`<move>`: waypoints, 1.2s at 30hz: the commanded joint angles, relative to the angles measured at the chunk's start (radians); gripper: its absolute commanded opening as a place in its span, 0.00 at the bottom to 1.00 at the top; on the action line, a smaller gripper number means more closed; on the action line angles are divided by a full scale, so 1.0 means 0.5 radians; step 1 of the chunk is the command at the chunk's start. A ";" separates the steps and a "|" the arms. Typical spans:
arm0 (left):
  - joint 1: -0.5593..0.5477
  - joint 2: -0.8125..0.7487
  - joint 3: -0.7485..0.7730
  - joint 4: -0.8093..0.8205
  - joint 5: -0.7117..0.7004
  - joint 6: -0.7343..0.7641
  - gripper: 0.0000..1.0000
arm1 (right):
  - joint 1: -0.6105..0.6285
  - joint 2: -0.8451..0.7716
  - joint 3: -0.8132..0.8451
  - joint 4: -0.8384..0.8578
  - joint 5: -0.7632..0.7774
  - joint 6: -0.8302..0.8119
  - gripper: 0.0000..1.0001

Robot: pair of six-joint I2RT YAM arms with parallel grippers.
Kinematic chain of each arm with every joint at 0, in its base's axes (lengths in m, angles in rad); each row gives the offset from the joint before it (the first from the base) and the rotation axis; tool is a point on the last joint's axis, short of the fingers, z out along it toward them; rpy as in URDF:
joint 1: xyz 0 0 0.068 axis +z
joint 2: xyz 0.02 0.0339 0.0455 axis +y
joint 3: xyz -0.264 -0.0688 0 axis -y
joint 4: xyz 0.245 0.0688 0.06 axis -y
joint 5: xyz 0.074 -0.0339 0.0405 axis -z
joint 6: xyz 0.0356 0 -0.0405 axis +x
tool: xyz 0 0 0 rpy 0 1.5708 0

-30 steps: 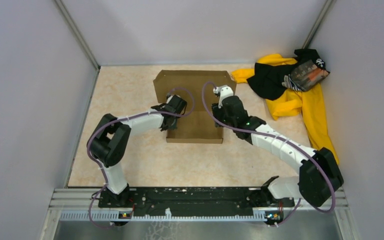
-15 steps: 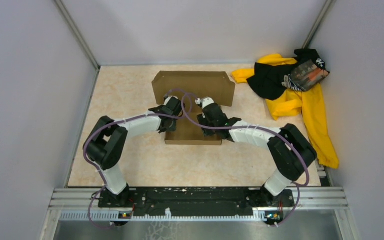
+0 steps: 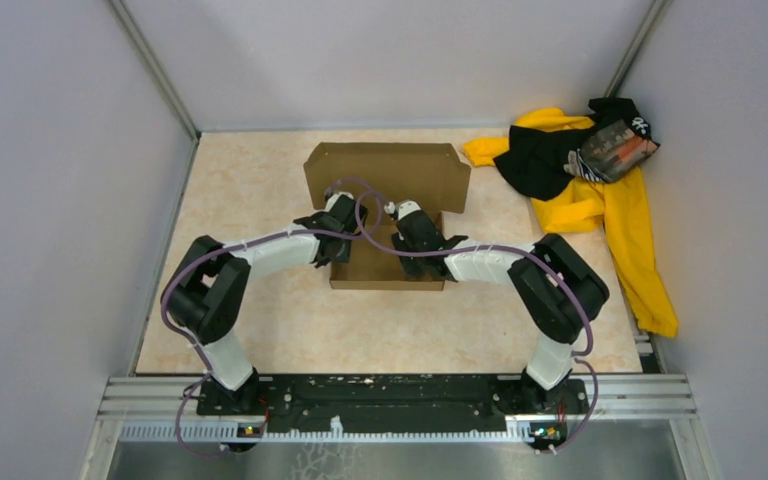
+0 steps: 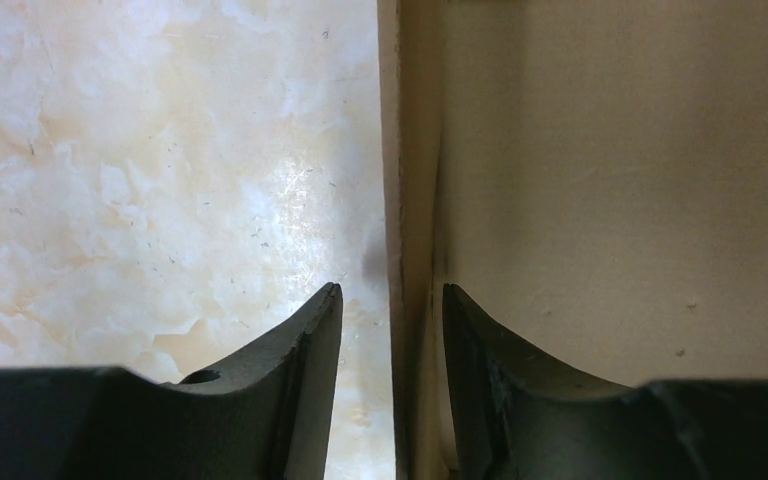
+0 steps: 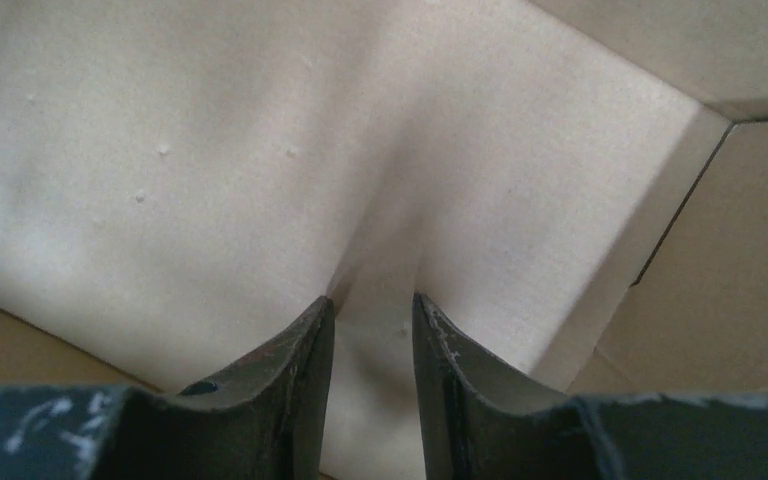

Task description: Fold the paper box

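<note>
Paper box [image 3: 385, 175] of plain brown cardboard lies near the middle of a beige marbled surface [image 3: 250, 190], partly formed. Its wide back flap stands upright at the far side, and its shallow floor reaches toward the arms with low walls at the left and near edges. Both arms bend inward over it from the near edge of the surface.

The left claw [image 3: 330, 250] is at the box's left wall. In the left wrist view, the left claw [image 4: 390, 300] straddles that wall. The thin cardboard edge [image 4: 410, 200] runs straight up between the two dark fingers. The outer finger [image 4: 305, 340] is over the surface [image 4: 160, 150] with a sliver of light between it and the wall. The inner finger [image 4: 475, 350] is inside the box, right against the wall. The fingers are apart, not squeezing.

The right claw [image 3: 415, 250] is over the box floor, just beside the left one. In the right wrist view, the right claw [image 5: 372, 300] has its fingers [image 5: 300, 350] drawn close, with a narrow gap between them. Pale cardboard [image 5: 210, 150] fills the view behind them, and a soft shadowed crease leads into the gap. Whether they nip the cardboard cannot be told.

A pile of yellow and black clothing [image 3: 600, 200] lies at the far right corner, well apart from the box.
</note>
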State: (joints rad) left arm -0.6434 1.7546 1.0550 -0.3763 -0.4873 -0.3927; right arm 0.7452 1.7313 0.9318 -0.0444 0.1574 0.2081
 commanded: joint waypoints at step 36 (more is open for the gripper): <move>0.139 -0.223 0.059 -0.049 -0.014 -0.027 0.61 | 0.047 -0.064 0.325 -0.021 -0.107 -0.124 0.42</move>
State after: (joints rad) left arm -0.5865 1.6619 1.0164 -0.4042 -0.5556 -0.4255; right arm 0.7647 1.7550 0.9710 -0.0544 0.1417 0.1955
